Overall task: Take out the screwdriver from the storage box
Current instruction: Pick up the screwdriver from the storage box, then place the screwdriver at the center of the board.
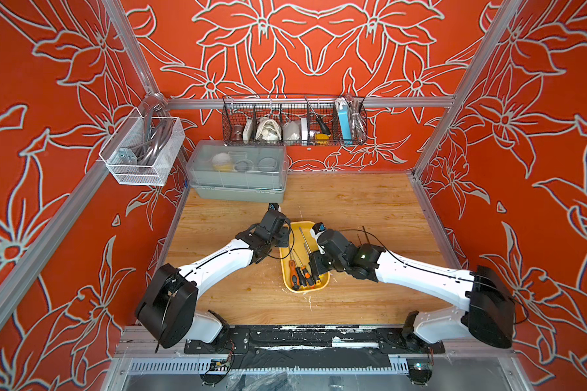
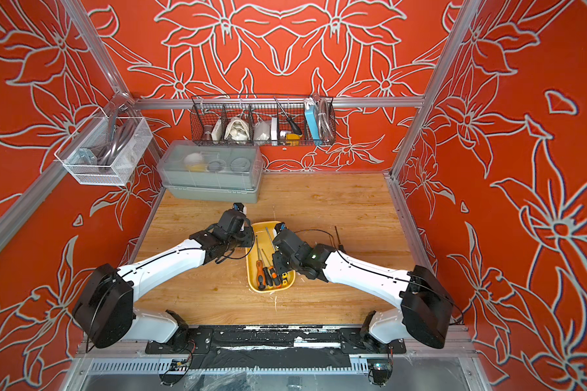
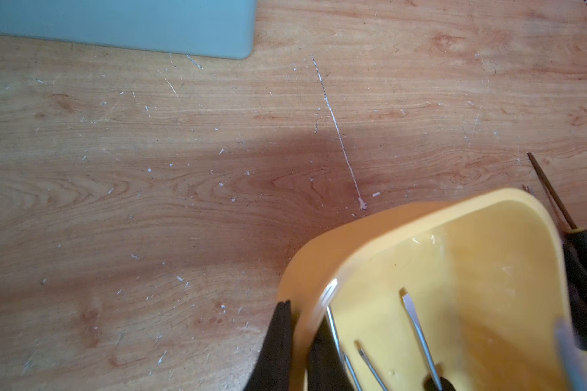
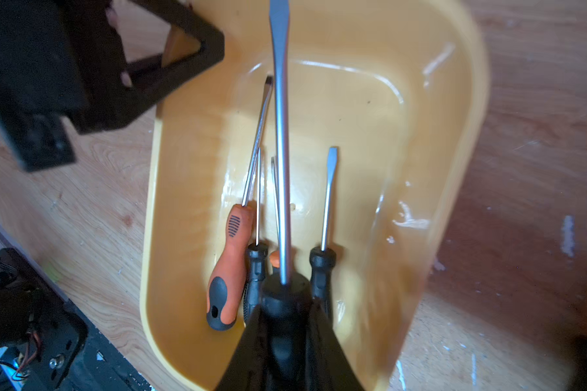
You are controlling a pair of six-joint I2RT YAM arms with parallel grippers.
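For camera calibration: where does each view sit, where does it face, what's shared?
Both top views: above the robot's base, looking down on left arm, right arm, storage box.
Left wrist: on that arm, facing the box's end; left gripper pinches its rim.
Right wrist: on that arm, looking along the screwdriver in the right gripper.
Shared: the box.

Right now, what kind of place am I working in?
Likely a staged workshop bench in a robot cell: wooden tabletop, yellow storage box of screwdrivers, black wire basket hung behind.
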